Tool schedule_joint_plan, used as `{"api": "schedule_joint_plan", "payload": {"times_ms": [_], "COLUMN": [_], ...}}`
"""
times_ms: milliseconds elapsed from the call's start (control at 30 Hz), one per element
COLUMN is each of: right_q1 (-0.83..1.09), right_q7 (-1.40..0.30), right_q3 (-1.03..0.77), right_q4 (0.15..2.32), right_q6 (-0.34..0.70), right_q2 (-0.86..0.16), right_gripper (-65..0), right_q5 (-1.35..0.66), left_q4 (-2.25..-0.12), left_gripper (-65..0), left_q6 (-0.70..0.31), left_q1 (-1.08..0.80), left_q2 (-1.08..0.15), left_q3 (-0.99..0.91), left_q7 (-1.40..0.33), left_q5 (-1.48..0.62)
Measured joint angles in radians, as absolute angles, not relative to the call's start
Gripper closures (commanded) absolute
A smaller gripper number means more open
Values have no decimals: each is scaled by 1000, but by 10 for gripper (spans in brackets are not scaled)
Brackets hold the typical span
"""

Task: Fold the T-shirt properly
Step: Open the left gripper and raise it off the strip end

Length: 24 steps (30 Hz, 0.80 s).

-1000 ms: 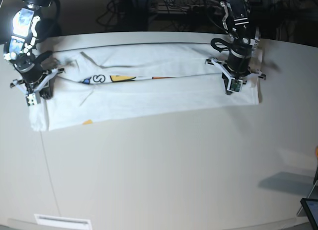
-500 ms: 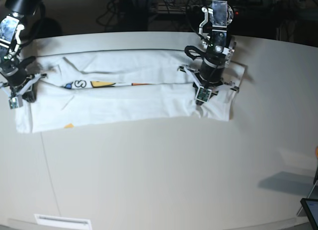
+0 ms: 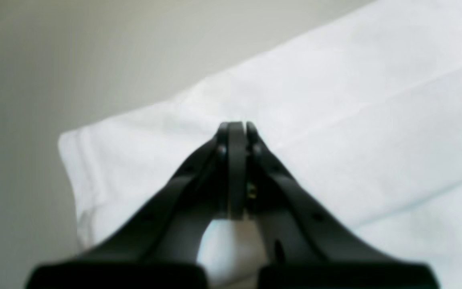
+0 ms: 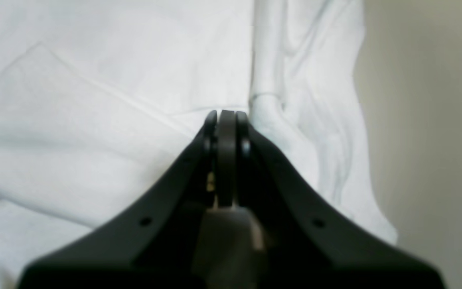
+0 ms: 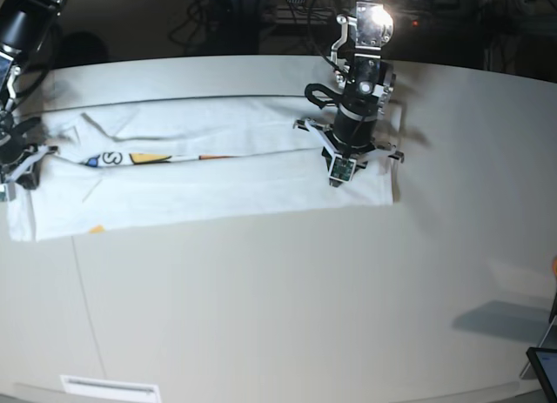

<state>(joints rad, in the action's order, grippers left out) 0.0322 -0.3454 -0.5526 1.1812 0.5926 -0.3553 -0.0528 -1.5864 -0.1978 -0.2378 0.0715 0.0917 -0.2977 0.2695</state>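
The T-shirt (image 5: 200, 181) lies flat as a long white band across the far half of the table, folded lengthwise, with a thin strip of coloured print (image 5: 148, 157) showing in the seam. My left gripper (image 5: 344, 159) stands tip-down on the band's right end, jaws shut. In the left wrist view the left gripper (image 3: 237, 126) rests over white cloth (image 3: 335, 120) near a corner. My right gripper (image 5: 13, 164) sits on the band's left end at the frame's edge. The right gripper (image 4: 223, 114) is shut beside bunched cloth (image 4: 303, 120). No cloth shows between either pair of fingers.
The pale table (image 5: 287, 298) stretches toward the camera in front of the shirt. A white label (image 5: 109, 388) sits at the front left edge, and a dark device (image 5: 544, 368) at the front right corner. Cables and dark equipment (image 5: 261, 16) line the back.
Both arms have travelled to the left, and the whole T-shirt has slid left across the table with them. Both grippers stayed shut.
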Motion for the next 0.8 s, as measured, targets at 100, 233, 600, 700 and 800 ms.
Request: {"api": "schedule_joint_plan", "payload": {"times_ms": [100,233,600,700,800], "right_q1": [25,28,36,51,56], "right_q7": [-359,-359,-350,-333,-334], "right_q3": [-552,-552,-554,-551,-551], "right_q4": [1184,1187,1187,1195,1200], "right_q6": [590,585,577,575,575], "right_q2": [-359,-354,-347,-344,-344], "right_gripper": [-3,-3,-3,-3,-3], "right_q5": [-45,-46,-46,-47,-49], "left_q4": [-1605,-1647,-2024,-2014,-2017], "left_gripper": [0,0,-119,-289,-433], "left_q6": [-210,-208,-268,-418,-470], "left_q1": [-239,-242,-225,-265,-297], "left_q2": [72,67,66,75,67], "left_q3": [89,78,-61,-162,-308], "left_q7": [-318,-343,-768,-815,-815], "left_q5": [270,273,264,103,-130]}}
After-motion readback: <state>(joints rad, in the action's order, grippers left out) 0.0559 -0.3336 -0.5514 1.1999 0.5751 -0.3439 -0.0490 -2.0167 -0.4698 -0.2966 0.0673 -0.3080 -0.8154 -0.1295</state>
